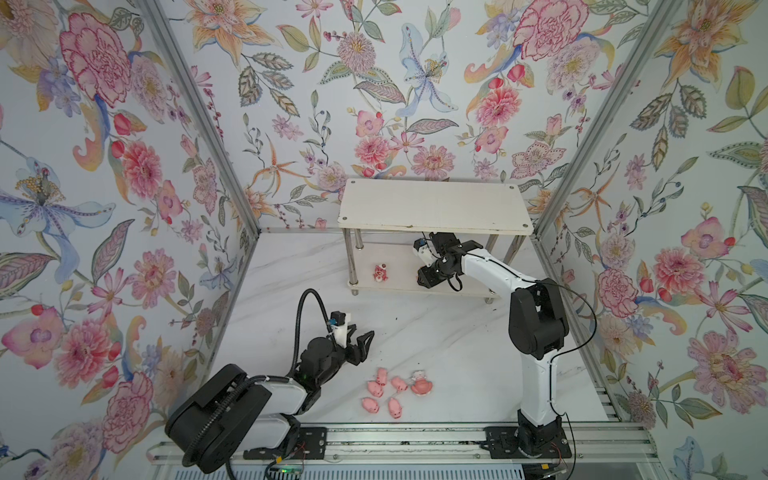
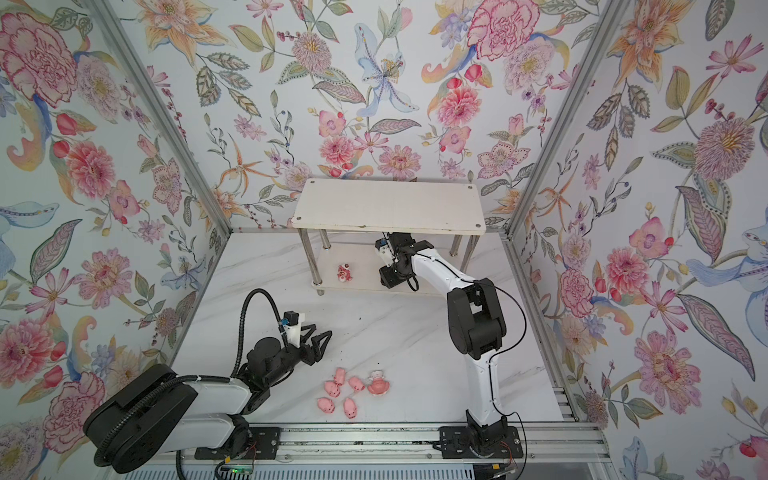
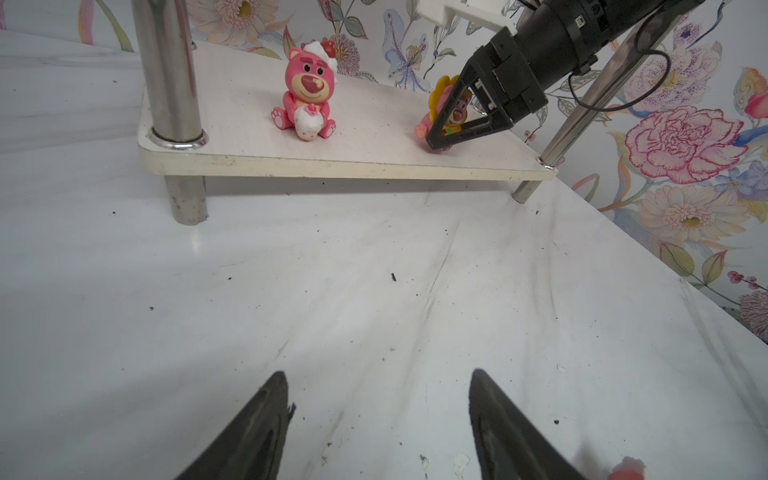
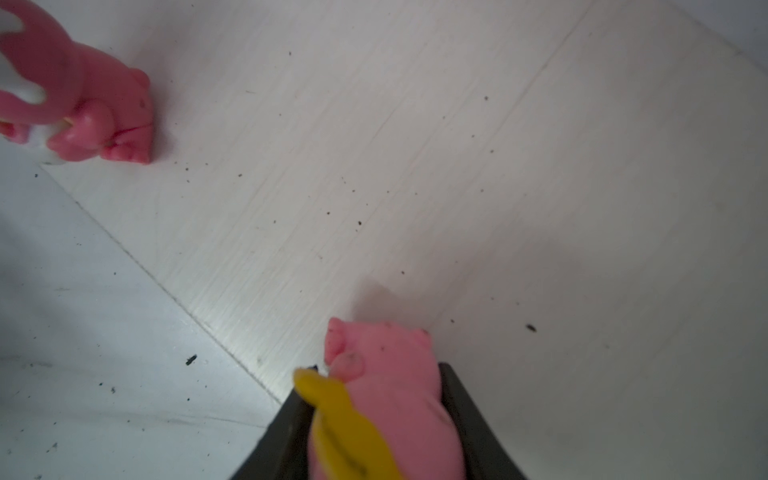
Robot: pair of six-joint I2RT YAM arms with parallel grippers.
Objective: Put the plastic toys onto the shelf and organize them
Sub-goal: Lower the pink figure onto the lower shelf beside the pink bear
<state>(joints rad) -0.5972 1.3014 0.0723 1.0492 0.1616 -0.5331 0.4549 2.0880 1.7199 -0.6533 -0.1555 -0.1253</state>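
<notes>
Setting the yellow-petalled toy (image 3: 456,109) on the shelf (image 3: 374,137)
Nearest, pigs (image 1: 375,388) and the pink-and-white toy (image 1: 422,384) lie on the worktop (image 1: 436,340) by the spread left pincer (image 3: 379,374). Farther, on the lower tier, the right pincer (image 4: 376,374) pinches the tilted toy, apart from the seated bear (image 3: 305,95); settle it upright before releasing. Wrist views show this grip; from above, the gripper's own body hides it.

The right gripper (image 4: 376,368) has its two dark fingers closed on either side of the yellow-petalled pink toy (image 4: 390,399), low over the shelf's white lower board (image 4: 457,166). To its left, well apart, the red-pink bear (image 4: 83,120) sits by the board's near edge, where the marbled desk (image 4: 83,332) begins.
</notes>
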